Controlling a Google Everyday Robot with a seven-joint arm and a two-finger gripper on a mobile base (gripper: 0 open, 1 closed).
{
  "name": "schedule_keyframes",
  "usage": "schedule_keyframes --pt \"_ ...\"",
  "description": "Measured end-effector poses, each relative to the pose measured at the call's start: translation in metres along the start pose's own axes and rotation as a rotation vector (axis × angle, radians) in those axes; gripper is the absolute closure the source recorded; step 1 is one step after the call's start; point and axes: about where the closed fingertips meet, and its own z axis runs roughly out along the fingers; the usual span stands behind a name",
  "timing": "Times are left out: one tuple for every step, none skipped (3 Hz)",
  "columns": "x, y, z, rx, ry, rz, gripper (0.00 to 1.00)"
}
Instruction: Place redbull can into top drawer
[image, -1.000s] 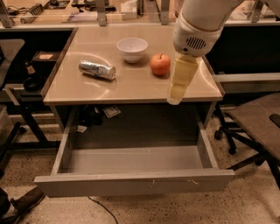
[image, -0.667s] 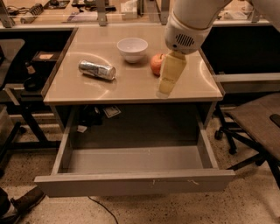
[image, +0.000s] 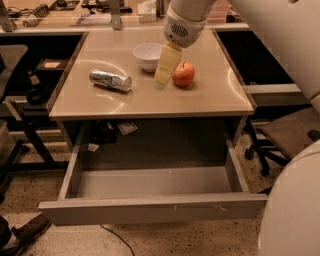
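Count: three items on one tabletop (image: 210, 100), one top drawer (image: 150, 210), one pincer (image: 161, 81).
Items: one redbull can (image: 110, 80), one white bowl (image: 148, 55), one red apple (image: 183, 74); the pincer hangs over the tabletop, just beside the red apple, in front of the white bowl.

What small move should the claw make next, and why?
Probably slide the claw sideways over the tabletop until it hangs above the redbull can. The can lies on its side, untouched, while the claw sits beside the red apple, just in front of the white bowl. The top drawer already stands open, so only the grasp is missing.
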Motion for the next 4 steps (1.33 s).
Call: schedule_keyframes --pt "-0.002 0.000 0.003 -0.002 -0.005 0.000 0.00" --pt "-0.016 -0.012 0.022 -0.007 -0.046 0.060 0.00" --pt "-0.045 -0.035 0.056 -0.049 -0.099 0.127 0.00" --pt "-0.046 -0.036 0.056 -0.049 -0.101 0.128 0.00"
